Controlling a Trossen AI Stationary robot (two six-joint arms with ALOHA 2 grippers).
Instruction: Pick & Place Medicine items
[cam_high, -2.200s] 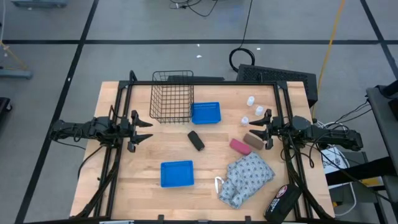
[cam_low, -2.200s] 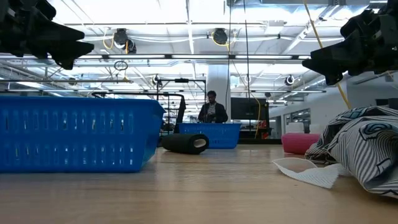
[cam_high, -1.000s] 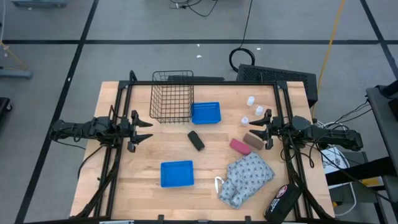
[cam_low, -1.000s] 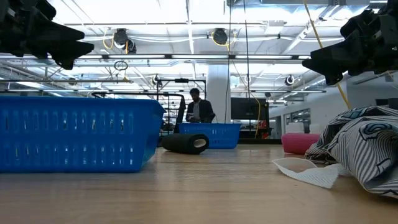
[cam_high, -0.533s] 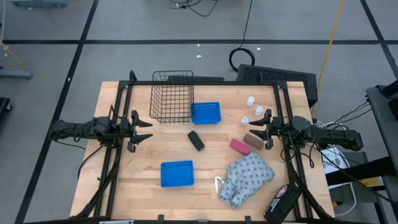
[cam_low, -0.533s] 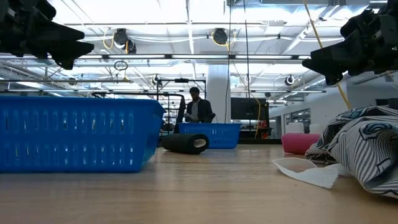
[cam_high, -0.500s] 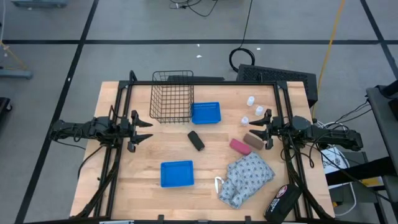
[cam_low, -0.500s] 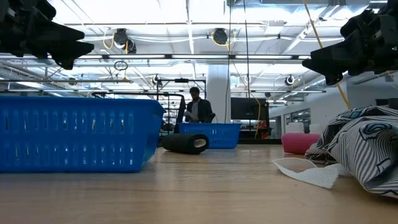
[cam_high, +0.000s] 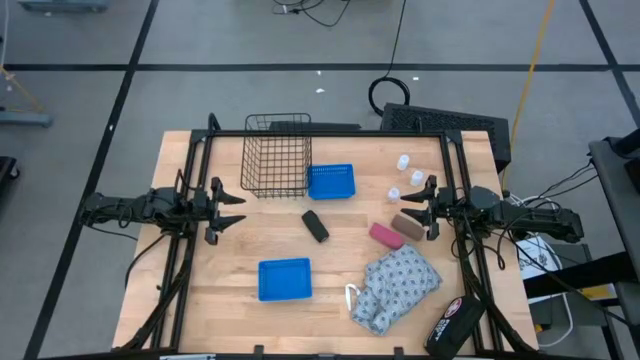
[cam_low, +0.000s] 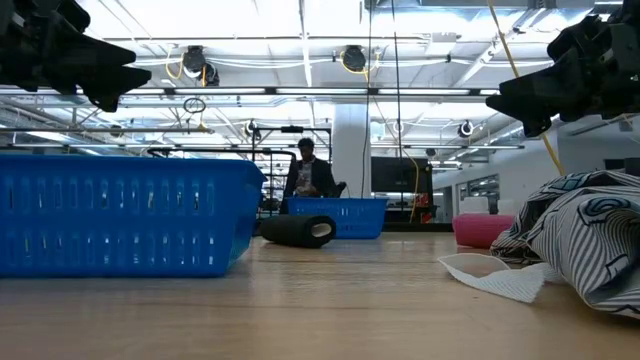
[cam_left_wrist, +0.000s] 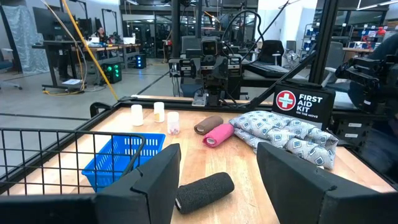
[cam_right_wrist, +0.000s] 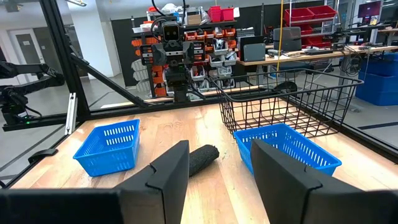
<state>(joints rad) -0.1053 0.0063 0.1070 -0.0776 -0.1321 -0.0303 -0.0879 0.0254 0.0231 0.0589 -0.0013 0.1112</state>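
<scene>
**Wooden table in an open workshop: contents as they stand**

High view. A wooden table (cam_high: 250, 245) on a grey floor, framed by black rails. Far side: a wire basket (cam_high: 276, 165) with a blue tray (cam_high: 332, 182) touching its right edge. Right of that tray, three white medicine bottles (cam_high: 403, 176) stand in a loose cluster near the right rail. Centre: a black block (cam_high: 315, 226). Toward the right: a pink block (cam_high: 386, 235) and a brown block (cam_high: 407, 225) side by side. Near edge: a second blue tray (cam_high: 285, 279), a patterned cloth (cam_high: 398, 286) and a first aid kit (cam_high: 452, 321). The left gripper (cam_high: 236, 209) hangs over the table's left side, fingers apart and holding nothing. The right gripper (cam_high: 405, 206) hangs just beside the brown block and the bottles, fingers apart, empty.

Low view. The near tray fills the left foreground, the cloth the right. A person (cam_low: 308, 172) stands far back in the room, under bright ceiling lights.

Left wrist view. Its two dark fingers (cam_left_wrist: 152, 183) stand apart; the bottles sit beyond them, upright, on bare wood.

Right wrist view. Fingers (cam_right_wrist: 168, 171) apart, with the black block seen between them, well beyond.
</scene>
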